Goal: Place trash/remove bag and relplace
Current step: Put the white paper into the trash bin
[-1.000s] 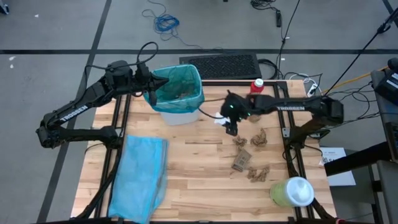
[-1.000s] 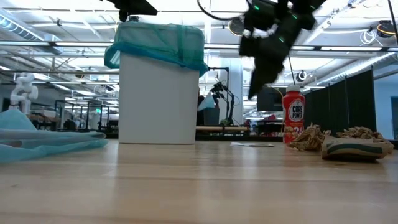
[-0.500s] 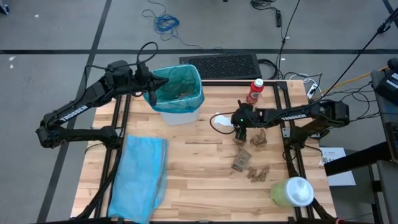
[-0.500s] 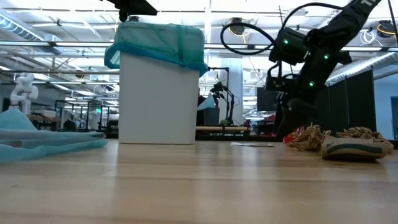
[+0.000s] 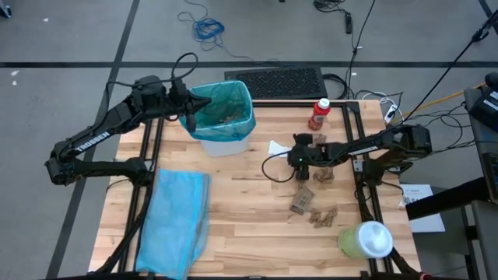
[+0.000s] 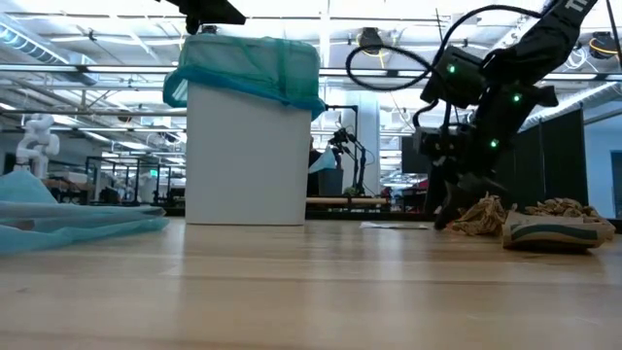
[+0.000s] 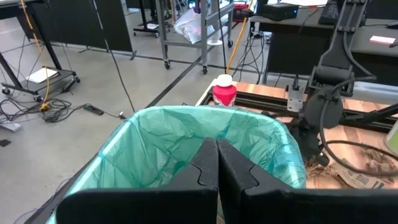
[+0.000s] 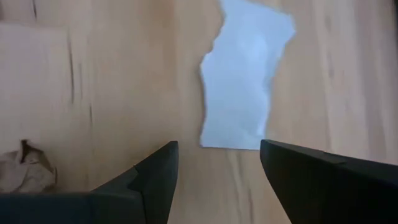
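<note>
Right tool (image 5: 300,173) low over table, fingers spread, near brown scraps (image 5: 324,173); left tool (image 5: 189,118) clenched empty above bin opening.

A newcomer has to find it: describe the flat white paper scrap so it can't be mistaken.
Start at the white bin with the teal-green plastic liner at the wooden table's far side. Between it and the red bottle lies the flat white paper scrap, just ahead of the right gripper. Its neighbours are crumpled brown paper scraps; it alone is white and flat.
</note>
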`<state>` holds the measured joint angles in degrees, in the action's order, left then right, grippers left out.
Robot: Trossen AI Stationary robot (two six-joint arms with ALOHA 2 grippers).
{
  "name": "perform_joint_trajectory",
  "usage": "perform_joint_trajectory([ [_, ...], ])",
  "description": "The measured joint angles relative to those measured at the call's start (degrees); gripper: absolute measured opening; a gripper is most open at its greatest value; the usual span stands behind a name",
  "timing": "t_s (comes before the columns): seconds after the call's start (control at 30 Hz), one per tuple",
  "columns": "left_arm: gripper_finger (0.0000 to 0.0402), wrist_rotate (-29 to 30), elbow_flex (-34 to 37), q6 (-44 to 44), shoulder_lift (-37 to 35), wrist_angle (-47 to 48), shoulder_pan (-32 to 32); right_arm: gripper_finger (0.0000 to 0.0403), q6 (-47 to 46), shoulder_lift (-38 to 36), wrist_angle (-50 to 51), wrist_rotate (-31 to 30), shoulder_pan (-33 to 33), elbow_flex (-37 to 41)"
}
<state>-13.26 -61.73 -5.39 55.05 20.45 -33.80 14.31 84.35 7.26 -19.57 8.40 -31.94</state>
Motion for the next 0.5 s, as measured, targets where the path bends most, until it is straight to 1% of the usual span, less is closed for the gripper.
perform_joint_trajectory([
  [0.23,0.0,0.0,-0.02,0.0,0.0,0.04,0.0,0.0212,1.12,3.35,-3.96,-3.12,-0.36,-0.11],
  [0.37,0.0,0.0,-0.02,0.0,0.0,0.27,-0.01,0.0189,1.89,3.46,-4.56,-5.02,-0.32,-0.11],
  [0.5,0.0,0.0,-0.02,0.0,0.0,0.28,0.0,0.0154,2.99,3.58,-4.49,-5.67,-0.12,-0.09],
])
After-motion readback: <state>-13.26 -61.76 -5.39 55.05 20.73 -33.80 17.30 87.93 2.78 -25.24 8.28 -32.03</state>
